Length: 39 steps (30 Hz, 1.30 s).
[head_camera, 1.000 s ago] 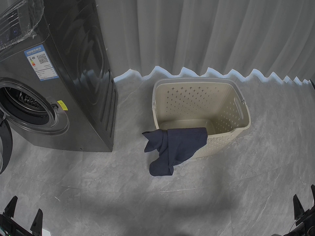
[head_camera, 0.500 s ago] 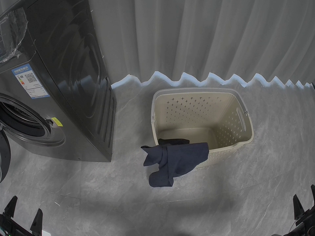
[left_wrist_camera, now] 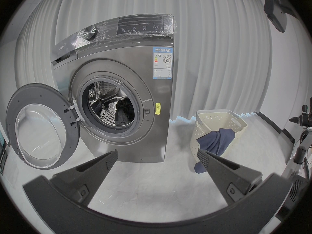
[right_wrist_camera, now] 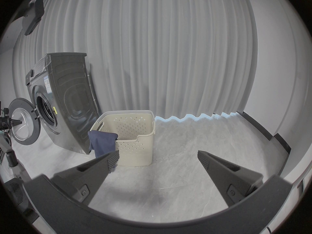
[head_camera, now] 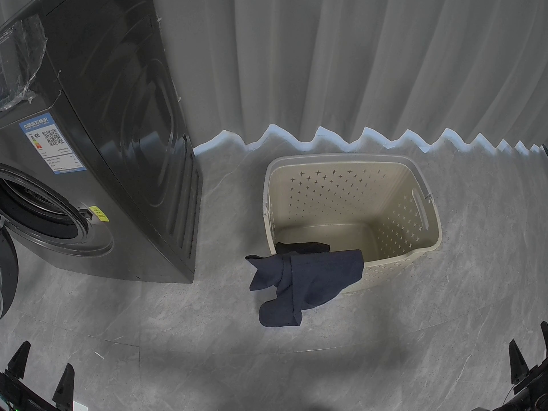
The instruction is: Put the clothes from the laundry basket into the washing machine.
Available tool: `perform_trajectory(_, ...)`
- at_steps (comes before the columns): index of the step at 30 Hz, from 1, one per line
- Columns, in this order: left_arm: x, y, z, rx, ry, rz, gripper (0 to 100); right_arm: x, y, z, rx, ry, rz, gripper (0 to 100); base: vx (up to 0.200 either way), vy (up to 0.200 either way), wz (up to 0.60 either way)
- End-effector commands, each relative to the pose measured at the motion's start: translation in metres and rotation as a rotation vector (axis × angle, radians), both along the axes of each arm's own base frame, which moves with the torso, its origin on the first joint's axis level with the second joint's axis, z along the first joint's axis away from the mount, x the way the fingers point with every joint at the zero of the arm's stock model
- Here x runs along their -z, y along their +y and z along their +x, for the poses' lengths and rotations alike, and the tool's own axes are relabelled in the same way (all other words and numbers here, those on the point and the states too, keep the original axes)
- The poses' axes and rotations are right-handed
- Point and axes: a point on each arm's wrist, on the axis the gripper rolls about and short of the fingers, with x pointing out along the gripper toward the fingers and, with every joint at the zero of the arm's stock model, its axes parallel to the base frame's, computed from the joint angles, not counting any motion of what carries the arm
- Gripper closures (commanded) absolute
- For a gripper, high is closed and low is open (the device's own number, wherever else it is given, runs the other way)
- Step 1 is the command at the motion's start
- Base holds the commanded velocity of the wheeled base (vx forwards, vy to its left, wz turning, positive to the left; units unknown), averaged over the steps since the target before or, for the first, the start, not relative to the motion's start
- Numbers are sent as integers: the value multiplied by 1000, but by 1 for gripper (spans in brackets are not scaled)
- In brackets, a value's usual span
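Hanging over the laundry basket (head_camera: 348, 157), the garment (head_camera: 308, 278) looks limp and light; pinch its bunched fold. Left gripper (left_wrist_camera: 156, 151), right gripper (right_wrist_camera: 156, 151): your jaws stand spread.

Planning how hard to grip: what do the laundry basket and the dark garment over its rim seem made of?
The laundry basket looks like rigid moulded plastic, cream, matte: star-shaped perforations and a cut-out handle. The dark garment looks like soft fabric, matte navy: it drapes limply over the rim in folds. Fibre cannot be told.
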Motion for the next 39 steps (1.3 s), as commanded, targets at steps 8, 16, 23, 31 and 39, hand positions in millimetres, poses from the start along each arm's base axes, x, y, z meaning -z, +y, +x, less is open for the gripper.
perform_trajectory(8,5,0,0,-1,5,-6,0,5,0,0,1,1,-2,0,0,0,0)
perform_trajectory(16,5,0,0,-1,5,-3,0,-51,0,0,-28,-76,34,0,0,0,0)
perform_trajectory(23,5,0,0,-1,5,-3,0,-45,5,58,-189,284,43,0,0,0,0)
perform_trajectory(31,5,0,0,-1,5,-3,0,-50,27,124,-342,363,120,0,0,0,0)
perform_trajectory(39,5,0,0,0,5,-3,0,-41,48,156,-370,491,183,0,0,0,0)
